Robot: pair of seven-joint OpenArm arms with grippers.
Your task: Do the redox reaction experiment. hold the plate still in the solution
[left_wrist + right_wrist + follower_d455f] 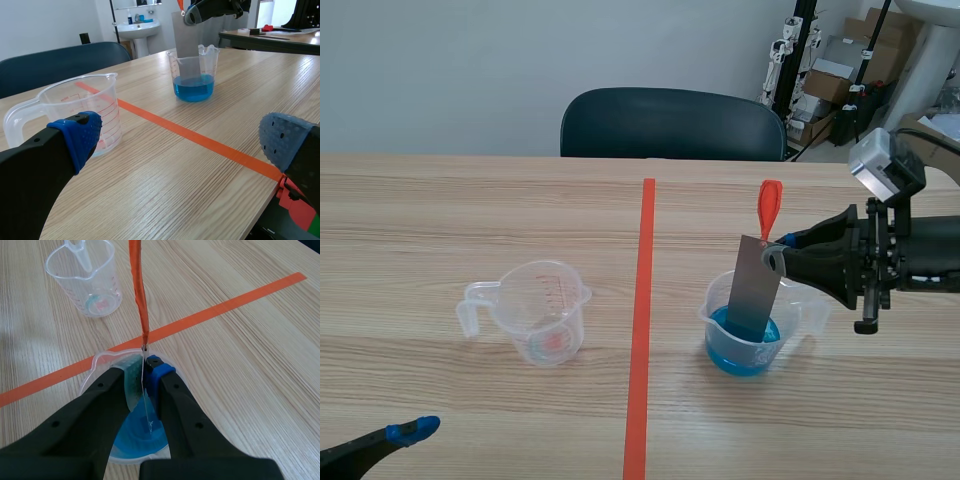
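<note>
A grey metal plate [754, 285] with an orange-red loop [769, 208] on its top stands slanted in a clear beaker [752, 335] of blue solution, right of the tape line. My right gripper [777, 255] is shut on the plate's upper edge. In the right wrist view the plate [145, 395] is edge-on between the fingers [159, 371], its lower end in the blue solution [137, 437]. My left gripper [177, 137] stands open low at the table's near left, its blue fingertip [412, 430] showing in the scene view. From there the beaker [194, 72] and plate [186, 35] lie far ahead.
An empty clear measuring cup [538, 310] with red markings stands left of the orange-red tape line [641, 330]. The same cup [82, 112] sits just ahead of my left gripper's finger. A dark chair [672, 124] is behind the table's far edge.
</note>
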